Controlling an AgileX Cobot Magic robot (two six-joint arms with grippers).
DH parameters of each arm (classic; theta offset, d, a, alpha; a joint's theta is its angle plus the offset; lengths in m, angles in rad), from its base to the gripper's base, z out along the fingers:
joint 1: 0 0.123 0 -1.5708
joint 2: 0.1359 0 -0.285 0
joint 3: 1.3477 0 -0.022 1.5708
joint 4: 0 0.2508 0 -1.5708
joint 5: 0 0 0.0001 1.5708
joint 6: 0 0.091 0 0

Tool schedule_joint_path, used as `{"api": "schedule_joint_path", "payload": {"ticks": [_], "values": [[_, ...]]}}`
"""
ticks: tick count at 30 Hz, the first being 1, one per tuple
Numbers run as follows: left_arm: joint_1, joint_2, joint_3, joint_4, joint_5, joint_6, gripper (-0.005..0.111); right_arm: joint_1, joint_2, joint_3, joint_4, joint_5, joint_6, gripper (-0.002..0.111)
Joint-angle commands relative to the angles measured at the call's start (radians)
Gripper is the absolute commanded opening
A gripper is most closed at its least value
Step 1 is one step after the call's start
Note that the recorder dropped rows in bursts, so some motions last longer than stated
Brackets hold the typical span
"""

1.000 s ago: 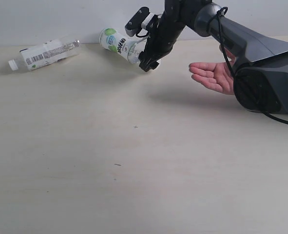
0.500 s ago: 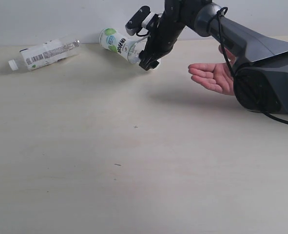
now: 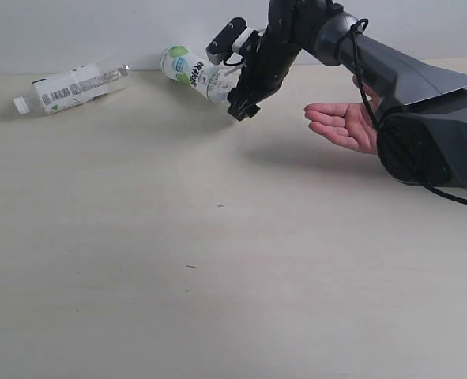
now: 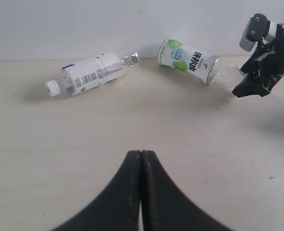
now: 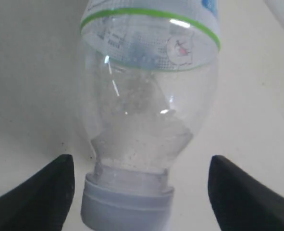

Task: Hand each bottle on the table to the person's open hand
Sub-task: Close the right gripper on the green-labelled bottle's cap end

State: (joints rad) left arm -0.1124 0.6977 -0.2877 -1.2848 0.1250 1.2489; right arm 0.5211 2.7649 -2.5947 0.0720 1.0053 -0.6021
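Handover pending: the right gripper point(image 3: 230, 82) stood open astride the cap end of the green-white labelled bottle point(image 3: 192, 73), which lay at the table's point(image 3: 217, 276) twelve o'clock. The barcode-labelled bottle point(image 3: 69, 88) lay untouched at ten o'clock. The person's open hand point(image 3: 345, 124) was empty at two o'clock. The left gripper point(image 4: 141, 159) was closed on nothing.

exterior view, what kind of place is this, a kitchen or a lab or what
Likely a robot lab or test bench, not a home: a plain beige table against a blank wall, a robot arm reaching to a lying bottle, and a hand held open nearby.
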Motion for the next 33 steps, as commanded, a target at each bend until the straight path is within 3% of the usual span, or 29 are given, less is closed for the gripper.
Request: {"api": "schedule_joint_path", "payload": {"ticks": [1,7,11,15,21,33], "values": [[0.003,-0.004,0.004,-0.003,0.002,0.005,0.000,-0.005,0.008,-0.004,-0.003,-0.015,0.003,0.072],[0.003,-0.004,0.004,-0.003,0.002,0.005,0.000,-0.005,0.008,-0.004,0.004,-0.040,0.005,0.072],[0.003,-0.004,0.004,-0.003,0.002,0.005,0.000,-0.005,0.008,-0.004,0.007,-0.042,0.007,0.064],[0.003,-0.004,0.004,-0.003,0.002,0.005,0.000,-0.005,0.008,-0.004,0.007,-0.056,0.029,0.044],[0.003,-0.004,0.004,-0.003,0.002,0.005,0.000,-0.005,-0.002,-0.004,0.004,-0.058,0.058,0.001],[0.003,-0.004,0.004,-0.001,0.002,0.005,0.000,-0.005,-0.065,-0.004,-0.003,-0.024,0.164,0.000]]}}
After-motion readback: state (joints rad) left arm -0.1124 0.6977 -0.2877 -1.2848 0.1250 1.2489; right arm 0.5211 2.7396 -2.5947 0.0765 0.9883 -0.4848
